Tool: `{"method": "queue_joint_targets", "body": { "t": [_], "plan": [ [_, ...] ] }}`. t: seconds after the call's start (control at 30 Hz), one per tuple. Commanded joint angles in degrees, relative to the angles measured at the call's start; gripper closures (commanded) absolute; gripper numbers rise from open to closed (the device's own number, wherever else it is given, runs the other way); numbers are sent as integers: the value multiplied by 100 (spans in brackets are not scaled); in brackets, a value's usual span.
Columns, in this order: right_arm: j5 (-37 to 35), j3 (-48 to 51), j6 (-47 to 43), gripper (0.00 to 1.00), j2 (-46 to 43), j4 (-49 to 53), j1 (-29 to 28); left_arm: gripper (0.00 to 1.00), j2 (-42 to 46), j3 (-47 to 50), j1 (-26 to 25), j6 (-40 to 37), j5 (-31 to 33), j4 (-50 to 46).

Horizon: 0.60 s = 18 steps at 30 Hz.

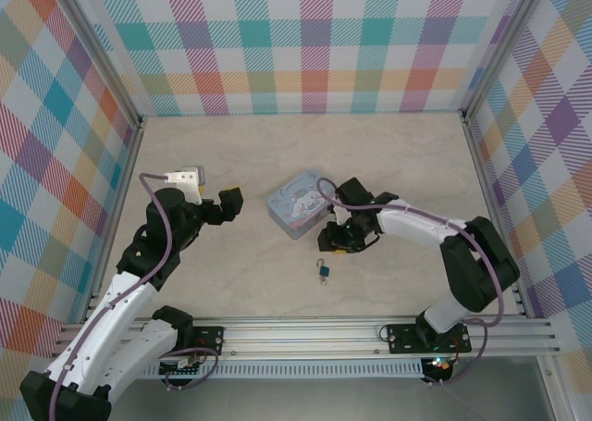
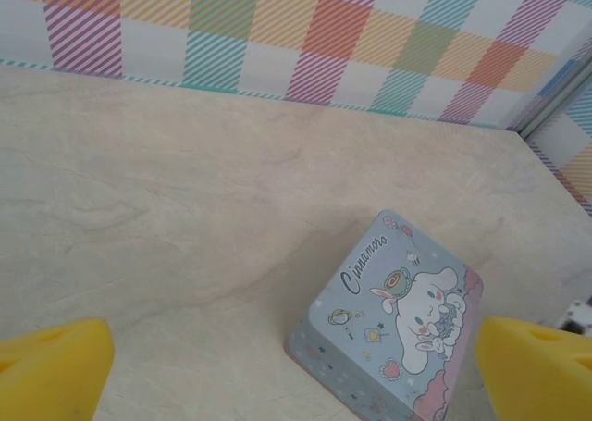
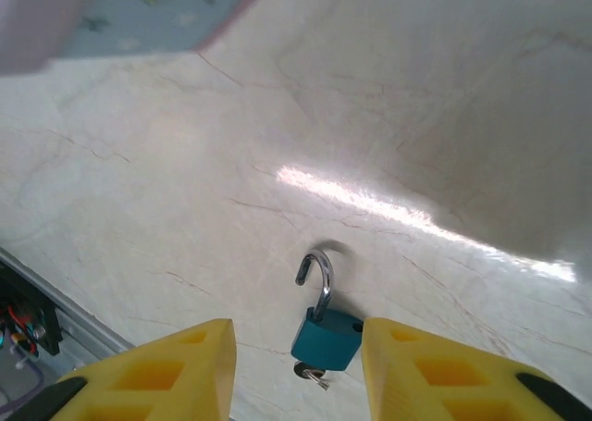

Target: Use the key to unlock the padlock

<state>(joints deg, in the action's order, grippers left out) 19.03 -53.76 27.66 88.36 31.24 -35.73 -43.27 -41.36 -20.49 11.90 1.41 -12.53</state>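
Pale tabletop carries the padlock (image 1: 324, 273) near the front rail, its shackle swung free and the key (image 3: 310, 375) seated in its base, so it looks unlocked. Just beyond, the right hand (image 1: 340, 241) hangs open above it, holding nothing. Farther off sits the tin (image 1: 298, 204), and the left hand (image 1: 211, 191) gapes empty beside it, apparently idle.

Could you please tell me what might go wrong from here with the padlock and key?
1. The padlock lies loose on the table, framed by the open right gripper in its wrist view. Closing off-centre could shove it aside rather than grip it.
2. The key juts from the bottom of the padlock's body, so a nudge may knock it free.
3. The tin sits close beside the right gripper and could get bumped.
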Motion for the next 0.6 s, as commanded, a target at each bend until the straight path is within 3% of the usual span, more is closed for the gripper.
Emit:
{"method": "queue_joint_targets", "body": {
  "t": [0.0,0.2,0.57],
  "plan": [
    [-584,-1,-174,56,-554,115,-40,0,54,-246,-8,-123,203,19],
    [-1316,192,-541,49,-1685,33,0,0,159,-372,-8,-164,464,-47],
    [-2487,939,-1412,19,-3444,-767,269,0,310,-581,-8,-294,587,-149]
  ]
}}
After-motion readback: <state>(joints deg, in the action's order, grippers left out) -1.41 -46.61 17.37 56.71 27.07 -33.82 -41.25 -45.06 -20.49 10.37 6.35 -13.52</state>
